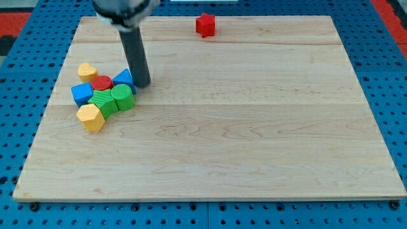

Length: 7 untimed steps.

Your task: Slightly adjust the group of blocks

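Note:
A tight group of blocks sits at the view's left on the wooden board (pixel 254 140). It holds a yellow heart-like block (pixel 87 70), a red cylinder (pixel 102 83), a blue block (pixel 81 93), a blue triangular block (pixel 124 79), a green star-like block (pixel 102 100), a green block (pixel 123 97) and a yellow hexagonal block (pixel 91 117). My tip (pixel 142 84) stands just right of the blue triangular block, touching or nearly touching it. A lone red star-like block (pixel 205 25) lies at the view's top, far from the group.
The board rests on a blue pegboard surface (pixel 19 140). Red areas show at the view's top corners.

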{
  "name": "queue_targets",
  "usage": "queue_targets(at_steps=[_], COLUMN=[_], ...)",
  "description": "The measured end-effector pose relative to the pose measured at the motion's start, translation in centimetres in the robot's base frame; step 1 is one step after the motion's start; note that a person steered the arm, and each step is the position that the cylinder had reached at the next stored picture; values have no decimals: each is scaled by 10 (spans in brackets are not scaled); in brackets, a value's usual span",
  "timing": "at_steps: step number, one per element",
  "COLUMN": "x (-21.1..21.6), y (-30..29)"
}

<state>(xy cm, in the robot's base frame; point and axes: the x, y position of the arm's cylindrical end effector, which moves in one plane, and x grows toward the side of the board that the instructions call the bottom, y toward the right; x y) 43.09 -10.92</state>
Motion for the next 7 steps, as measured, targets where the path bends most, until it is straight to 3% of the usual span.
queue_targets(at_steps=[1,2,3,4,6,7], x=[101,114,78,68,100,77], y=[-15,-102,-125,-96,-78,-72])
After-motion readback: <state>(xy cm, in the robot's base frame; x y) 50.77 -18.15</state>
